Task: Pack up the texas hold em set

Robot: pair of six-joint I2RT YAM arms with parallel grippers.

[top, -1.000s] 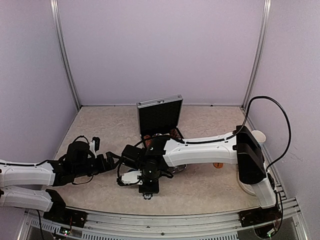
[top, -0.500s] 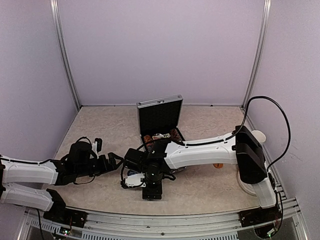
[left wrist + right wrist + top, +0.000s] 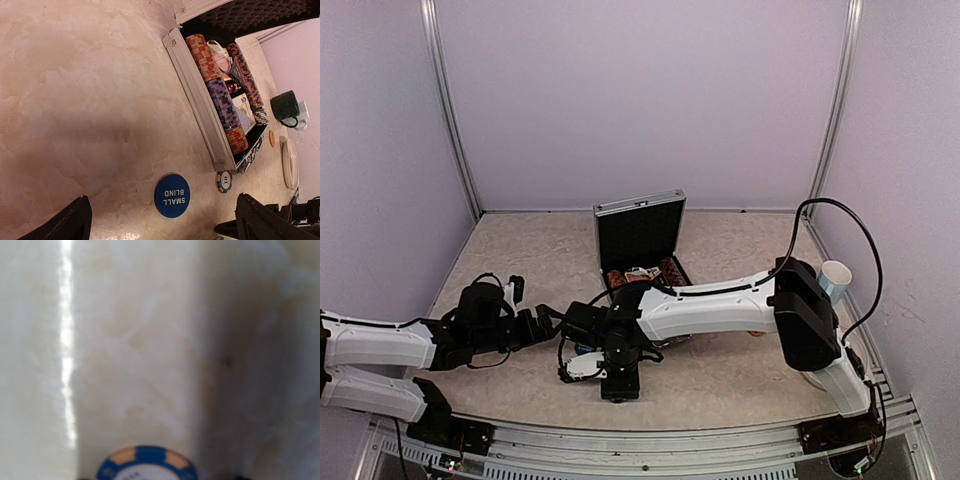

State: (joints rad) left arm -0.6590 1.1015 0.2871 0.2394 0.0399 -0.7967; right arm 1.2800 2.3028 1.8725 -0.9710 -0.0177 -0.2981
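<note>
The texas hold em set's silver case (image 3: pixel 640 232) stands open at mid-table, its lid upright; rows of chips (image 3: pixel 220 95) and cards fill it. My left gripper (image 3: pixel 167 227) is open and low over the table, left of the case. A blue SMALL BLIND button (image 3: pixel 171 195) lies flat ahead of it, between its fingers, and a blue-and-white chip (image 3: pixel 224 181) lies by the case's corner. My right gripper (image 3: pixel 618 383) points straight down in front of the case. A blue-and-orange chip (image 3: pixel 145 466) sits at the bottom edge of the right wrist view; the fingers barely show there.
A dark mug (image 3: pixel 285 105) and a pale cup (image 3: pixel 303 108) stand beyond the case on the right. A round pale coaster (image 3: pixel 290 163) and a small orange disc (image 3: pixel 271 138) lie near them. My right arm (image 3: pixel 720 305) stretches across the table's front half.
My right arm's elbow has swung left and its wrist has shifted slightly over the same spot. The left arm crept a little right early on, then stayed.
</note>
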